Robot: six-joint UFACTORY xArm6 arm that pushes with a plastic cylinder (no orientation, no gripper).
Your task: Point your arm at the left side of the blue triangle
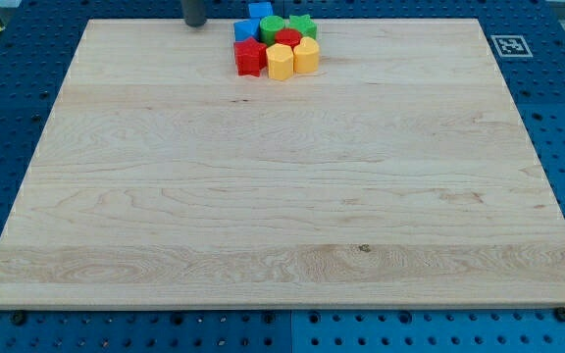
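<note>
The blue triangle (pixel 245 29) sits at the left edge of a tight cluster of blocks at the view's top centre. My tip (pixel 195 25) stands on the board to the left of it, apart from it by a short gap. In the cluster, a blue cube (pixel 260 10) lies above the triangle. A green block (pixel 273 26) and a green star (pixel 304 24) lie to its right. A red star (pixel 249 57) lies just below it, with a second red block (pixel 289 39), a yellow hexagon (pixel 280 62) and a yellow heart (pixel 306 55) nearby.
The wooden board (pixel 282 196) lies on a blue perforated table (pixel 557 147). A black and white marker tag (pixel 509 45) sits past the board's top right corner.
</note>
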